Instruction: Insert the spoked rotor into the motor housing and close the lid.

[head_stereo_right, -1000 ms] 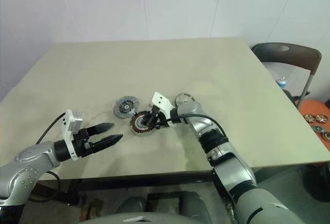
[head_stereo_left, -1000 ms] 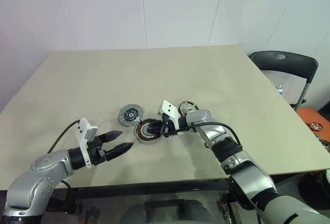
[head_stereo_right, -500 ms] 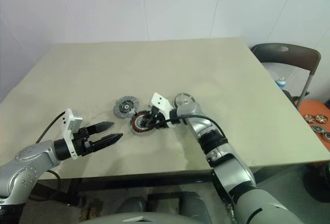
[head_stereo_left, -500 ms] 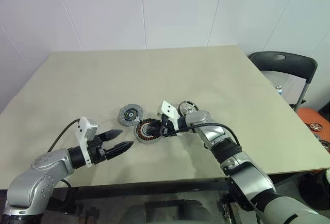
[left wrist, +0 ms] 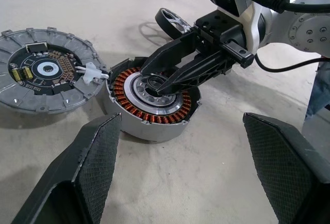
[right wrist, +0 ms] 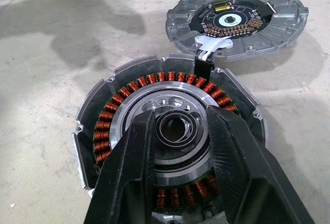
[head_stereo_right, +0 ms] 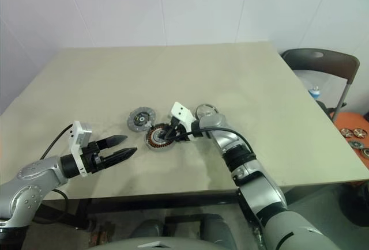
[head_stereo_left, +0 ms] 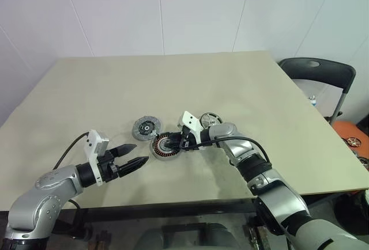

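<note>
Right tool point(right wrist: 175, 126) covers the near windings of the motor housing point(right wrist: 129, 87) (lower rim cut off); spoked rotor point(left wrist: 172, 21) partly hidden.

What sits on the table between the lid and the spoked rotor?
The motor housing lies between the lid and the spoked rotor, with the right hand over its hub. The left eye view and the left wrist view show this.

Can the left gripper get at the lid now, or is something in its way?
Probably yes. The left gripper hangs open over bare table, and the lid lies flat just beyond it with nothing between. The right gripper is busy over the motor housing beside the lid, not above it.
</note>
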You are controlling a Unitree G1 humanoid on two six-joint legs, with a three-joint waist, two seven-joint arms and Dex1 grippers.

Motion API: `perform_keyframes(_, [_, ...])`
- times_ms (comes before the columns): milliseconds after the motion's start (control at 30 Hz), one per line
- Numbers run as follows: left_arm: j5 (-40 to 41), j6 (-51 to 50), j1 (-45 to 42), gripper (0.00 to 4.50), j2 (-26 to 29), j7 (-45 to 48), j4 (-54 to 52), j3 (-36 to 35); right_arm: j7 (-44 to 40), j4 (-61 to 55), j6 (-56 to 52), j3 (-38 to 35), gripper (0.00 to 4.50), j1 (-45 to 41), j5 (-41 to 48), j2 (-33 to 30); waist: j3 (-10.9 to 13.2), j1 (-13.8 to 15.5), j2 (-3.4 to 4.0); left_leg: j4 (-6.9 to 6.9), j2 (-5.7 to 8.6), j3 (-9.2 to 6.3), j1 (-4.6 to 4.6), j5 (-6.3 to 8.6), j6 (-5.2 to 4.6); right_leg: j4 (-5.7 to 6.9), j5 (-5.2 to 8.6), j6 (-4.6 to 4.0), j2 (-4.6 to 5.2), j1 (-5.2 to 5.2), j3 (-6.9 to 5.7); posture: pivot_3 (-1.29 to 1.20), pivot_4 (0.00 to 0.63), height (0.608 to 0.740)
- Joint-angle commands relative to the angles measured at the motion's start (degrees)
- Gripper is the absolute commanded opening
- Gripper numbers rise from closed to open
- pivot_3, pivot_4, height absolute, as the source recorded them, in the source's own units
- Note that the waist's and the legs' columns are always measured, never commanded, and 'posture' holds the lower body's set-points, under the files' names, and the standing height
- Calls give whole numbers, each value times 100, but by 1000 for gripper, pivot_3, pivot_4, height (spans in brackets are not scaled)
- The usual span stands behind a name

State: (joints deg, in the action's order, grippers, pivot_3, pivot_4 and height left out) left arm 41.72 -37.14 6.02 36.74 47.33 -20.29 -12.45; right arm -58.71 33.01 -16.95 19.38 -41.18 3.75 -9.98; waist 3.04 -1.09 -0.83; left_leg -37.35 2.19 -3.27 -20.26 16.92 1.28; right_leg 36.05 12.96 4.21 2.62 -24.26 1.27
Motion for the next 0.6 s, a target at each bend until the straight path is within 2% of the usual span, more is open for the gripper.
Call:
perform_keyframes(33, [22, 84, -103, 4016, -13, -14, -47, -81, 55, -52, 71, -69, 1648, -55, -7, 62, 0, -1, 0, 0, 0, 0, 0, 0, 0, 0, 0, 0, 0, 0, 0, 0, 0, 740])
perform_keyframes(600, [21, 79, -117, 4016, -16, -107, 49, -133, 92, 30, 45, -95, 1648, -137, -27, 174, -2, -11, -2, 0, 0, 0, 2, 0, 1, 3, 0, 0, -1, 0, 1, 0, 0, 740])
